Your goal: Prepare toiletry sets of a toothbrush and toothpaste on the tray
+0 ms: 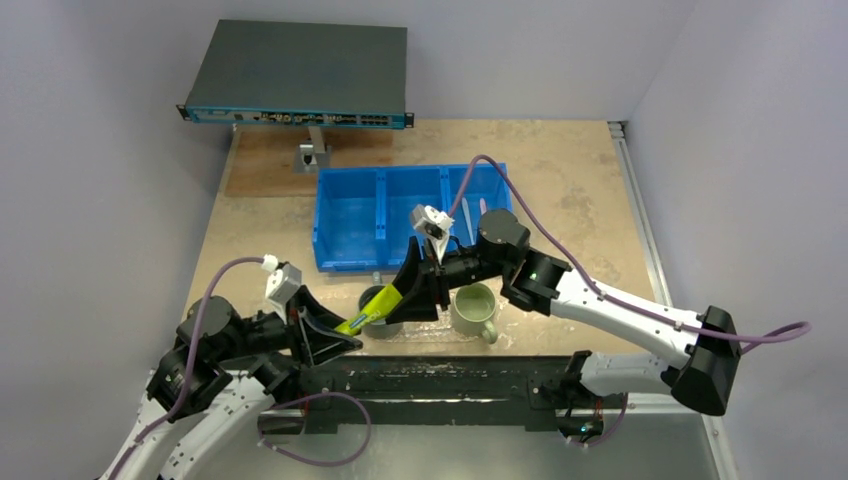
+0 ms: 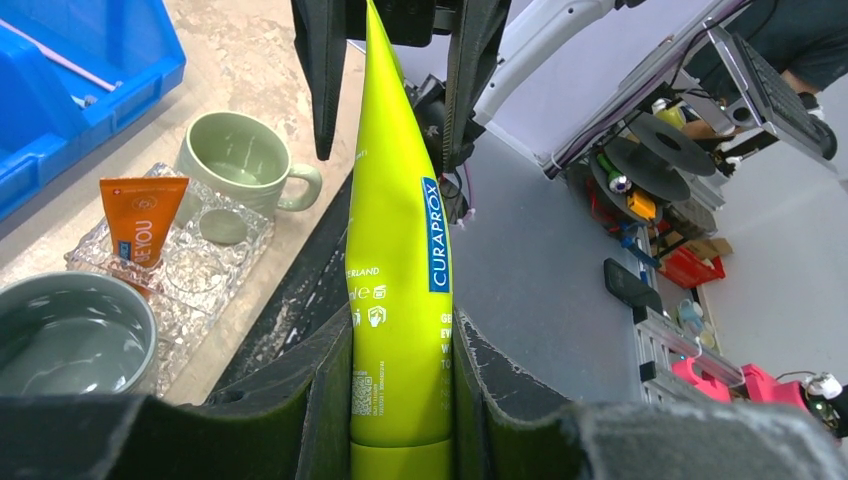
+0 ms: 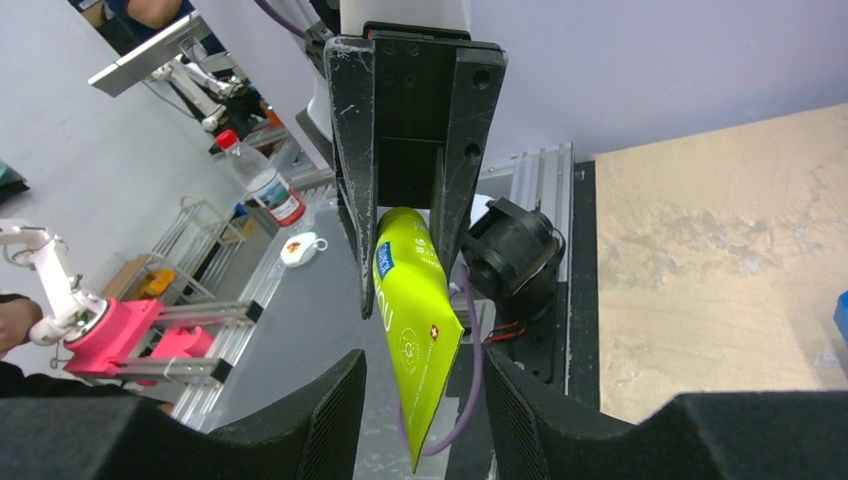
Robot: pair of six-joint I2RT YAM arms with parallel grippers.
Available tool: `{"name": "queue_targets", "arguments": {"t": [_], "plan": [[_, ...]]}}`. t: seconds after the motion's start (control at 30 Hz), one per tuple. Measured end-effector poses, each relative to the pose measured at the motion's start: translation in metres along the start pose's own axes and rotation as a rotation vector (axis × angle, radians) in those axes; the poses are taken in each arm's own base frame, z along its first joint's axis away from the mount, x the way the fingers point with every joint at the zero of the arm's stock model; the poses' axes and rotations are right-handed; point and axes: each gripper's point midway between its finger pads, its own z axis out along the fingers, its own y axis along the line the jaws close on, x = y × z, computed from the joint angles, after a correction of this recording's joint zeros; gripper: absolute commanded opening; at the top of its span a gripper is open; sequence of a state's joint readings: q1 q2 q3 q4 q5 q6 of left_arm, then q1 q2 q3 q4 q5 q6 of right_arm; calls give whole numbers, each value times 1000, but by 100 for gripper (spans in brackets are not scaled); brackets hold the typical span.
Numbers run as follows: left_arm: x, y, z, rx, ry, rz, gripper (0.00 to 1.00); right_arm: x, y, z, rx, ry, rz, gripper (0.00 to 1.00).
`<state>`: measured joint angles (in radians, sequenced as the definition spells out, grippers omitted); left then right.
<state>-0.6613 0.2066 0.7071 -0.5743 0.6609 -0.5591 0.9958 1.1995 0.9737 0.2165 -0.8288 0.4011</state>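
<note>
My left gripper (image 2: 400,335) is shut on the cap end of the green tube (image 2: 395,240) and holds it out over the table's near edge (image 1: 372,316). My right gripper (image 3: 425,365) is open, its jaws on either side of the tube's flat crimped end (image 3: 415,340) without touching it. The orange tube (image 2: 140,220) stands on the pebbled clear tray (image 2: 205,285), which lies between the two mugs. A thin pale toothbrush (image 2: 55,58) lies in the blue bin (image 2: 60,120). In the top view the tray is mostly hidden under the grippers.
A grey mug (image 1: 378,300) and a pale-green mug (image 1: 474,310) stand at the tray's ends near the front edge. The blue three-compartment bin (image 1: 380,215) is behind them. A network switch on a stand (image 1: 298,75) is at the back left.
</note>
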Motion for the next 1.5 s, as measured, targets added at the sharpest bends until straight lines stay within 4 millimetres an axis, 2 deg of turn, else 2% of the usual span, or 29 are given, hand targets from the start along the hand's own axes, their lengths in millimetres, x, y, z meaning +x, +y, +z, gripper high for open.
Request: {"name": "queue_targets", "arguments": {"t": [0.33,0.63,0.77,0.97,1.1,1.27,1.4,1.5], "plan": [[5,-2,-3,4,27,12,0,-4,4,-2,-4,-11,-9,46],[6,-3,-4,9,32,11,0,-6,5,-2,-7,-17,-6,37],[6,-3,-4,10,33,11,0,-9,7,-2,-13,-27,-7,28],[6,-4,-4,17,33,17,0,-11,9,-1,-21,-35,-1,2],[7,-4,-4,20,37,30,0,-10,12,0,-30,-31,8,0],[7,-4,-5,14,47,27,25,-9,13,1,-31,-31,5,0],[7,-2,-5,-4,58,18,51,-8,13,2,-25,-28,-2,0],[3,4,-2,-38,52,16,63,-1,14,3,-15,-4,1,0]]}}
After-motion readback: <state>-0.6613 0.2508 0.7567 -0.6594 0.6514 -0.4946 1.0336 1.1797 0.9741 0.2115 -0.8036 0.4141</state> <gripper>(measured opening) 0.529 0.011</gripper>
